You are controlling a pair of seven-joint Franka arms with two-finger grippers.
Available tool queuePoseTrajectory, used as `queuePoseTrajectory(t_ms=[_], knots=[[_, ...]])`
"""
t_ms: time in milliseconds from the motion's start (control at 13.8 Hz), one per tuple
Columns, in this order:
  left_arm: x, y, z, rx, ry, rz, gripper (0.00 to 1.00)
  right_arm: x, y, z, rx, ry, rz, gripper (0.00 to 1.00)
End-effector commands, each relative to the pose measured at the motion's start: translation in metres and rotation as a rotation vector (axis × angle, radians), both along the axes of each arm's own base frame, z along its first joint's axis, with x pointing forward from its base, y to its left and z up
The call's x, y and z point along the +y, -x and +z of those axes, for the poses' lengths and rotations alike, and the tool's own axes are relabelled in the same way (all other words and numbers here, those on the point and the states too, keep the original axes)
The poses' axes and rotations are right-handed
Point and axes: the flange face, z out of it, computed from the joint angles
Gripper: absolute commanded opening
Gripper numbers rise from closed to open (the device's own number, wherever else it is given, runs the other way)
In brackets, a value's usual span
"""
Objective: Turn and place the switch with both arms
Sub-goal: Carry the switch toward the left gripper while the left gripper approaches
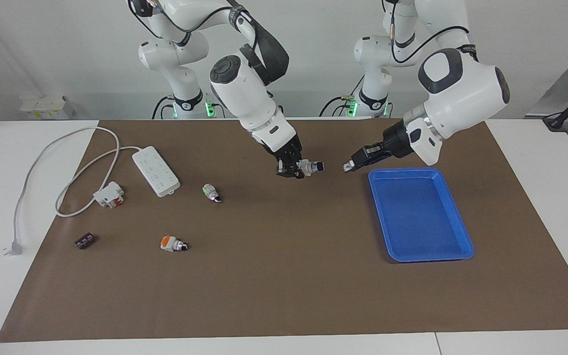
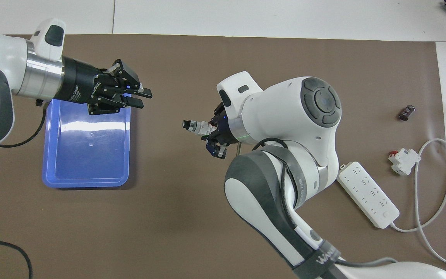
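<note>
The switch (image 1: 308,166) hung in the air over the brown mat (image 1: 284,276), near the middle of the counter (image 1: 550,197), lying roughly level with its black knob pointing toward the left arm's end and its white body and red-orange end clamped in the right gripper (image 1: 298,170). That gripper's fingers were closed on the switch's body, the right arm (image 1: 244,93) reaching down from its base.

The left gripper (image 1: 348,166) was also raised, just off the corner of the blue tray (image 1: 454,207) that lies nearest the robots and the middle of the counter, its tips aimed at the switch's knob with a clear gap between them. In the overhead view its two fingers (image 2: 145,93) stood slightly apart with nothing between them. The left arm (image 1: 461,93) sloped down toward it.

The tray lay flat on the mat toward the left arm's end. Toward the right arm's end lay a switch with a green end (image 1: 211,192) and, farther from the robots, one with a bright-orange end (image 1: 173,244). Nearer that end were a white power strip (image 1: 156,171) with its looping cable (image 1: 42,162), a small white-and-red breaker (image 1: 109,194) beside it, and a small dark block (image 1: 84,241).
</note>
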Motion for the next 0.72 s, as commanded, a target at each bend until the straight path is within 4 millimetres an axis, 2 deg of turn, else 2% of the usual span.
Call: queuePoseTrajectory(t_ms=[0, 145, 290, 507, 652], knots=[[-0.006, 0.017, -0.011, 0.024, 0.025, 0.028, 0.31, -0.003, -0.007, 0.000, 0.002, -0.013, -0.025, 0.00], [-0.009, 0.016, -0.007, 0.029, 0.068, 0.047, 0.30, -0.003, -0.007, -0.001, 0.003, -0.012, -0.025, 0.00], [-0.024, 0.021, -0.008, 0.029, 0.076, 0.027, 0.30, -0.003, -0.007, -0.001, 0.003, -0.012, -0.025, 0.00], [-0.027, 0.019, -0.008, 0.026, 0.092, 0.040, 0.30, -0.002, -0.006, -0.001, 0.003, -0.010, -0.019, 0.00], [-0.036, 0.021, -0.010, 0.025, 0.095, 0.031, 0.30, -0.002, -0.006, -0.001, 0.003, -0.010, -0.019, 0.00]])
